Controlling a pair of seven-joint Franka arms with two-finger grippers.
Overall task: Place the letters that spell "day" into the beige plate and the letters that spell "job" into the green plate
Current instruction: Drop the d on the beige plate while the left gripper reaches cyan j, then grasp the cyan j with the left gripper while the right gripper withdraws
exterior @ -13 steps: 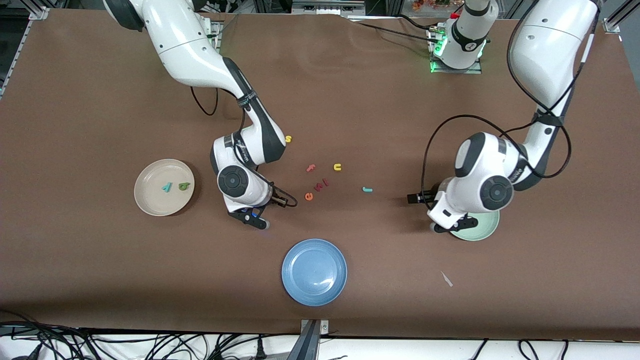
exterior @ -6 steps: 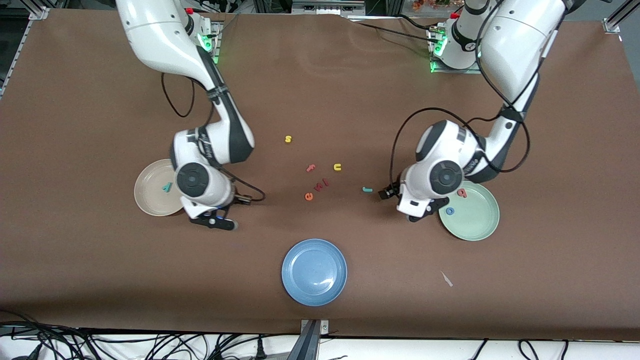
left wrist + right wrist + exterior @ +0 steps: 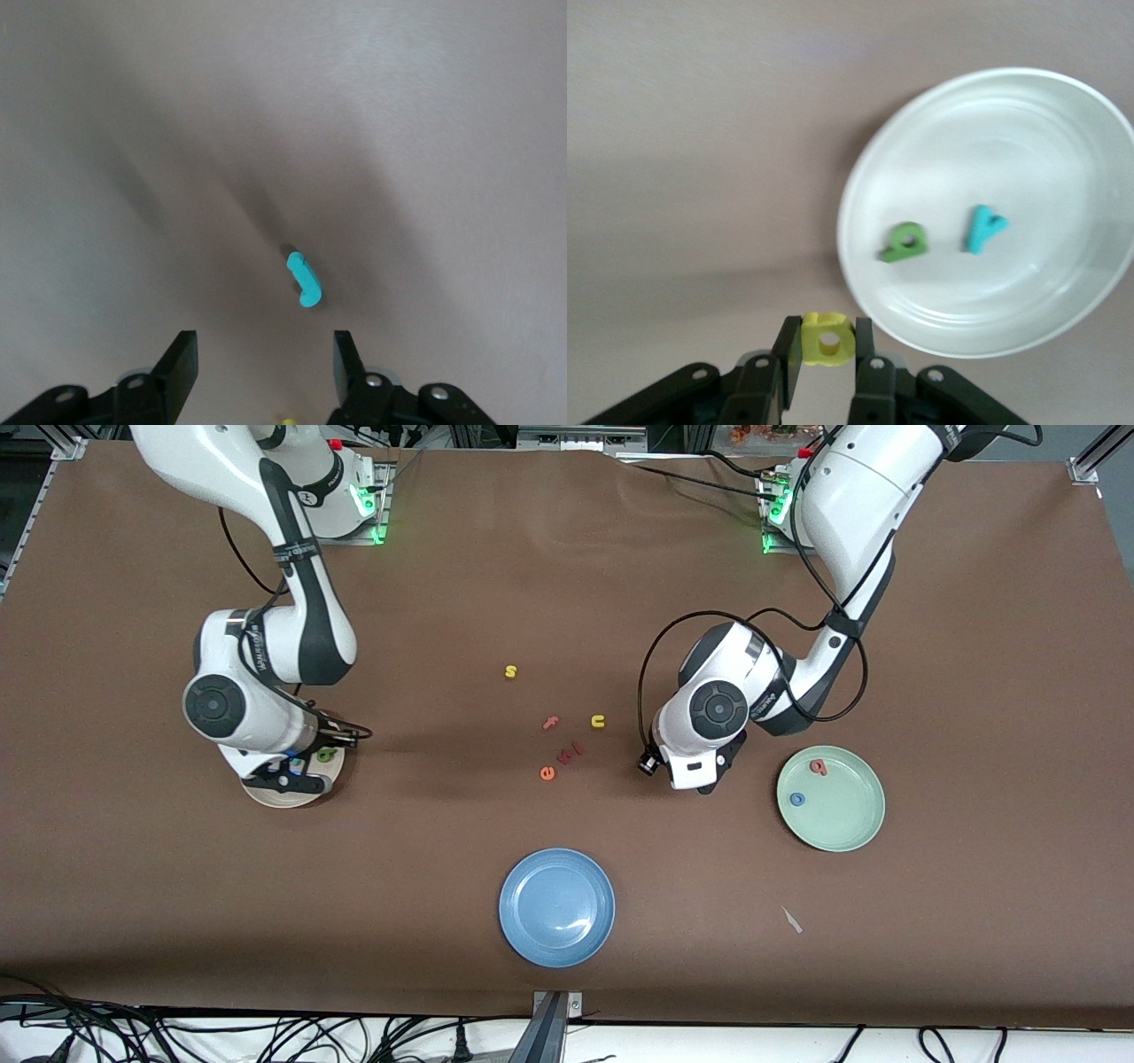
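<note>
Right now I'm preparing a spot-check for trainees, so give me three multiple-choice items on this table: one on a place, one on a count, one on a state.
1. Where does the teal j lie?
A. on the bare table
B. in the blue plate
C. in the green plate

2. How many letters lie in the green plate?
A. none
B. two
C. four

3. What is the right gripper doing?
A. open and empty
B. shut on the yellow a
C. shut on a plate rim

Key:
1 A: the left wrist view shows it on the brown table before the left gripper's parted fingers.
2 B: a blue o and a pink b.
3 B: the right wrist view shows the yellow a pinched, beside the beige plate.
</note>
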